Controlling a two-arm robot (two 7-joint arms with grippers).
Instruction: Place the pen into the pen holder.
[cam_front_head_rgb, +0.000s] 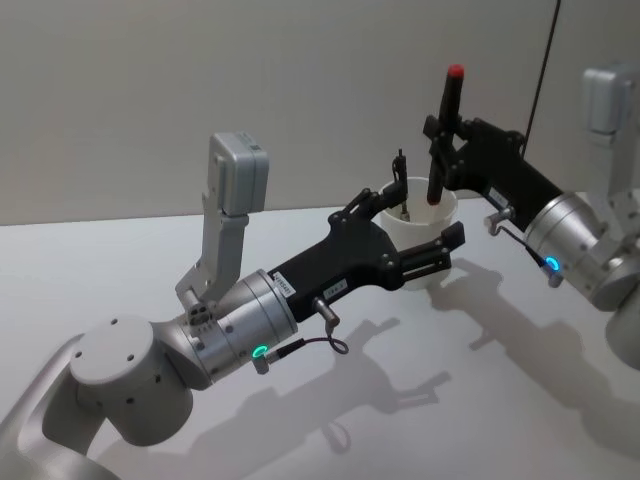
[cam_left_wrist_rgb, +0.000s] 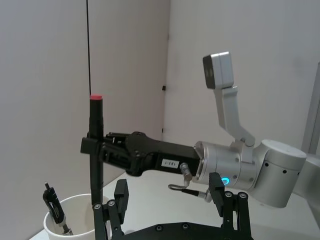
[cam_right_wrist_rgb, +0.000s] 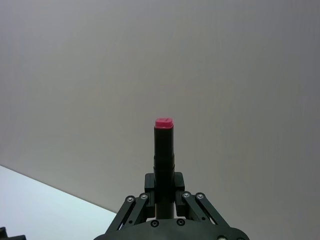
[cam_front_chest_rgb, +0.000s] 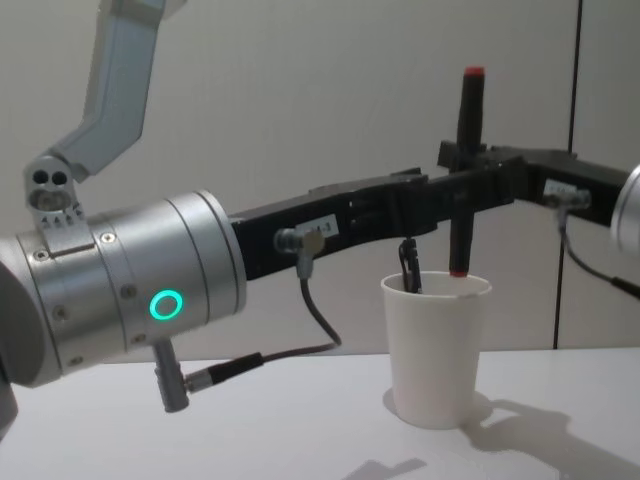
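Note:
The pen (cam_front_head_rgb: 446, 115) is black with a red end cap (cam_right_wrist_rgb: 164, 122). It stands upright in my right gripper (cam_front_head_rgb: 440, 140), which is shut on its middle. Its lower tip (cam_front_chest_rgb: 458, 268) sits at the mouth of the pen holder (cam_front_chest_rgb: 435, 350), a white paper cup on the table. A second black pen (cam_front_chest_rgb: 409, 262) leans inside the cup. My left gripper (cam_left_wrist_rgb: 170, 200) is open above the level of the cup's rim, with its fingers clear of the cup's wall.
The white table (cam_front_head_rgb: 450, 400) spreads bare in front of and right of the cup. A plain grey wall stands behind, with a thin black cable (cam_front_head_rgb: 545, 70) hanging down it. Both forearms cross the space near the cup.

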